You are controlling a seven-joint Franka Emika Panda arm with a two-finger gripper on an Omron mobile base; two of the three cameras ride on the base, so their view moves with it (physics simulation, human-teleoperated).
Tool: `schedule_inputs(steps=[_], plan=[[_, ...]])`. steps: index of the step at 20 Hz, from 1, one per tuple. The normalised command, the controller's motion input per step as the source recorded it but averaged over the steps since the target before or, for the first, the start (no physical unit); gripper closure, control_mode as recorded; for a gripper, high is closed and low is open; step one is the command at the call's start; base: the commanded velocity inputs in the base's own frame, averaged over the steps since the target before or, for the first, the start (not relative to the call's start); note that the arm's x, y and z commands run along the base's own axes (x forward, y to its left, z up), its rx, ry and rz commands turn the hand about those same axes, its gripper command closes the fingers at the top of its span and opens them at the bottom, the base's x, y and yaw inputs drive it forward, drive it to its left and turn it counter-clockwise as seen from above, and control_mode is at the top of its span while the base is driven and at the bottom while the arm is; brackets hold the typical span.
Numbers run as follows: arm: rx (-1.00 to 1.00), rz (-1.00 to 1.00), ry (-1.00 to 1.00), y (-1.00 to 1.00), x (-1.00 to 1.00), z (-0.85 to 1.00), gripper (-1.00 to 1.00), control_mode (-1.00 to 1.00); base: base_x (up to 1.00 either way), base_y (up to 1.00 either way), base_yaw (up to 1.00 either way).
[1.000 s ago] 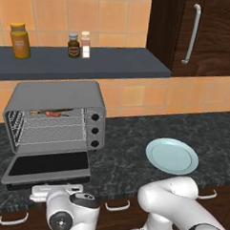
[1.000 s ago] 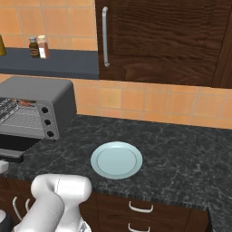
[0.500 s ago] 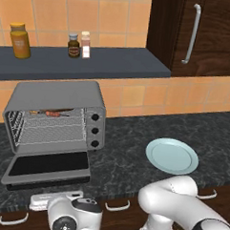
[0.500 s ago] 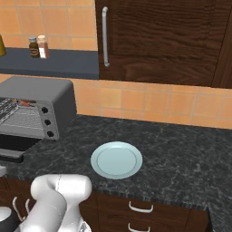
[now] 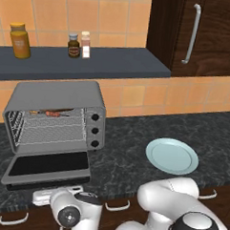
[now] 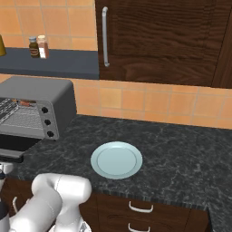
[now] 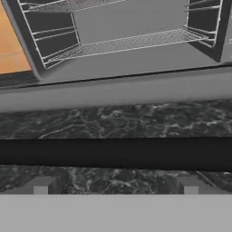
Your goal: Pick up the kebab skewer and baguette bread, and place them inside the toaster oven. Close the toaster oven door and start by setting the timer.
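Observation:
The toaster oven [image 5: 55,97] stands on the counter at the left, also seen in the right base view [image 6: 41,93]. Its toaster oven door [image 5: 47,165] lies dropped open and flat. The kebab skewer [image 5: 52,113] rests on the upper wire rack inside. I cannot make out the baguette bread. My gripper [image 5: 55,195] hangs low at the door's front edge. In the hand view my gripper [image 7: 115,186] is open, fingertips [image 7: 41,186] wide apart and empty. A dark bar crosses just ahead of them, and the oven's racks [image 7: 127,43] show beyond.
An empty pale blue plate [image 5: 172,155] sits on the dark marbled counter [image 5: 135,137] right of the oven. Three black knobs [image 5: 93,131] line the oven's right side. Jars [image 5: 77,44] stand on the shelf above, and a tall dark cabinet [image 5: 198,30] is at right.
The hand has shifted only slightly at the door's front edge. Its jaws stay open, and the oven, skewer and plate have not moved.

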Motion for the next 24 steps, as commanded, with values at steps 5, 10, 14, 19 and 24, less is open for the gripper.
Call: schedule_inputs(steps=[5,10,14,19,24], plan=[[0.0,0.04,-0.04,0.0,0.29,0.02,-1.0,-1.0,0.0,0.0,0.0],[0.0,0.0,-0.12,0.0,0.07,0.33,-1.0,-1.0,0.0,0.0,0.0],[0.0,0.0,-0.17,0.0,0.0,0.7,-1.0,-1.0,0.0,0.0,0.0],[0.0,0.0,-0.13,-0.01,0.06,0.61,-1.0,-1.0,0.0,0.0,0.0],[0.0,0.0,-0.09,-0.04,0.19,0.56,-1.0,-1.0,0.0,0.0,0.0]])
